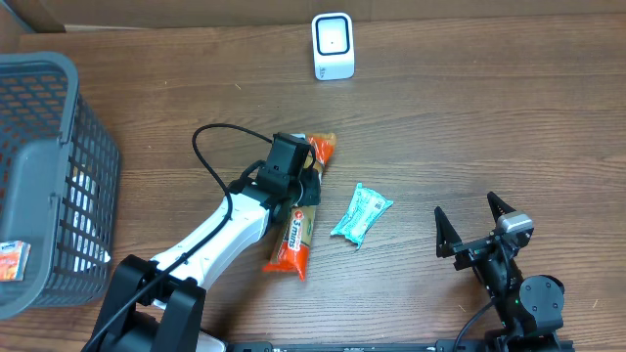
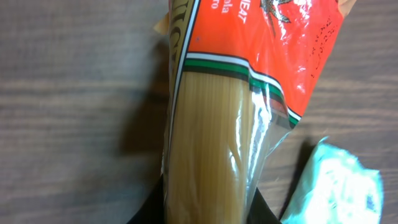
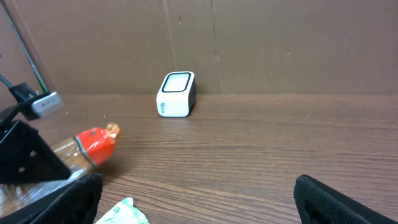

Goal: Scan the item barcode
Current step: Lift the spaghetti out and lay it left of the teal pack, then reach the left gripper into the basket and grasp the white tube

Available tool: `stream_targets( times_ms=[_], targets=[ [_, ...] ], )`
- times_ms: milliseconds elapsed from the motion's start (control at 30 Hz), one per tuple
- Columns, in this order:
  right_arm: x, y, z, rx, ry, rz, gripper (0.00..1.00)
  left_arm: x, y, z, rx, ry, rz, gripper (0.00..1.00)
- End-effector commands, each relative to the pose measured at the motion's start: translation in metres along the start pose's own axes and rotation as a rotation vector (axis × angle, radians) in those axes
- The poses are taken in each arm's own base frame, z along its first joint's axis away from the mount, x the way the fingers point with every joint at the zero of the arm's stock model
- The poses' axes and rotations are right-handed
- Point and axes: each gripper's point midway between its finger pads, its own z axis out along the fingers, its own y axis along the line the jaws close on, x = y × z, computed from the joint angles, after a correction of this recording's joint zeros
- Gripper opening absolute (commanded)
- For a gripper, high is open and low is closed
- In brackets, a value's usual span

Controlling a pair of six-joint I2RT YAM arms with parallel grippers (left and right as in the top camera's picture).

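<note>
Spaghetti pack (image 1: pixel 291 246) is lying diagonally mid-table, and the left gripper (image 1: pixel 301 188) is clenched across its middle. From the left wrist cam you can see the clear noodle section running right down between the black fingers (image 2: pixel 152 208). Grabbing it at the centre makes sense to me, since a long floppy pack would droop if held by one end. The scanner (image 1: pixel 333 46) is well apart at the far edge with its window facing the arms, so my guess is the pack has to be carried over and turned until the barcode faces it. I can't spot the barcode anywhere. The right gripper (image 1: pixel 465 203) is parked wide open off to its own side, holding nothing. A teal packet (image 1: pixel 360 213) sits just beside the pasta, so it might get bumped.
</note>
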Motion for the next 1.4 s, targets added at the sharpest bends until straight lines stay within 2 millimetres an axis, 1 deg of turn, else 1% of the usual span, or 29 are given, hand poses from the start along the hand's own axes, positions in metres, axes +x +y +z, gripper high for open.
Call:
stream_targets(
  times_ms=[0,33,100,200,233,267,300,333,367,467,500,533,567,600,633,667,733,767,833,867,900,1000,1100,1200,1267,1367],
  targets=[
    [0.002,0.0,0.0,0.001,-0.002,0.002,1.0,-0.016,-0.011,-0.007,0.037,-0.057,0.017,0.07],
    [0.002,0.0,0.0,0.001,-0.002,0.002,1.0,-0.017,-0.012,-0.007,0.041,-0.058,0.017,0.25],
    [0.002,0.0,0.0,0.001,-0.002,0.002,1.0,-0.014,-0.015,-0.008,0.059,-0.04,0.02,0.52],
    [0.002,0.0,0.0,0.001,-0.002,0.002,1.0,-0.02,-0.019,-0.018,0.066,-0.037,0.029,0.76],
    [0.002,0.0,0.0,0.001,-0.002,0.002,1.0,-0.027,-0.022,-0.025,0.069,-0.048,0.037,0.84],
    [0.002,0.0,0.0,0.001,-0.002,0.002,1.0,-0.037,-0.026,-0.036,0.074,-0.065,0.062,0.88],
    [0.002,0.0,0.0,0.001,-0.002,0.002,1.0,-0.049,-0.03,-0.051,0.078,-0.088,0.091,0.94],
    [0.002,0.0,0.0,0.001,-0.002,0.002,1.0,-0.061,-0.034,-0.065,0.08,-0.11,0.116,0.96],
    [0.002,0.0,0.0,0.001,-0.002,0.002,1.0,-0.073,-0.037,-0.08,0.08,-0.135,0.145,1.0],
    [0.002,0.0,0.0,0.001,-0.002,0.002,1.0,-0.116,-0.047,-0.144,0.083,-0.247,0.253,1.0],
    [0.002,0.0,0.0,0.001,-0.002,0.002,1.0,-0.128,-0.048,-0.164,0.082,-0.28,0.277,1.0],
    [0.002,0.0,0.0,0.001,-0.002,0.002,1.0,-0.139,-0.049,-0.188,0.079,-0.316,0.298,1.0],
    [0.002,0.0,0.0,0.001,-0.002,0.002,1.0,-0.147,-0.049,-0.209,0.075,-0.346,0.318,1.0],
    [0.002,0.0,0.0,0.001,-0.002,0.002,1.0,-0.156,-0.047,-0.237,0.065,-0.383,0.339,1.0],
    [0.002,0.0,0.0,0.001,-0.002,0.002,1.0,-0.161,-0.045,-0.253,0.058,-0.404,0.349,1.0],
    [0.002,0.0,0.0,0.001,-0.002,0.002,1.0,-0.166,-0.04,-0.274,0.04,-0.432,0.356,1.0],
    [0.002,0.0,0.0,0.001,-0.002,0.002,1.0,-0.175,-0.017,-0.313,-0.036,-0.488,0.313,1.0],
    [0.002,0.0,0.0,0.001,-0.002,0.002,1.0,-0.178,-0.005,-0.328,-0.075,-0.512,0.287,1.0],
    [0.002,0.0,0.0,0.001,-0.002,0.002,1.0,-0.182,0.025,-0.358,-0.16,-0.556,0.219,1.0],
    [0.002,0.0,0.0,0.001,-0.002,0.002,1.0,-0.182,0.042,-0.373,-0.203,-0.577,0.177,1.0],
    [0.002,0.0,0.0,0.001,-0.002,0.002,1.0,-0.182,0.056,-0.383,-0.234,-0.591,0.139,1.0],
    [0.002,0.0,0.0,0.001,-0.002,0.002,1.0,-0.176,0.114,-0.414,-0.358,-0.638,-0.061,1.0],
    [0.002,0.0,0.0,0.001,-0.002,0.002,1.0,-0.163,0.173,-0.436,-0.472,-0.675,-0.298,1.0],
    [0.002,0.0,0.0,0.001,-0.002,0.002,1.0,-0.144,0.233,-0.451,-0.568,-0.704,-0.567,1.0],
    [0.002,0.0,0.0,0.001,-0.002,0.002,1.0,-0.132,0.264,-0.451,-0.578,-0.711,-0.728,1.0],
    [0.002,0.0,0.0,0.001,-0.002,0.002,1.0,-0.122,0.302,-0.438,-0.55,-0.673,-0.864,0.99]
  ],
)
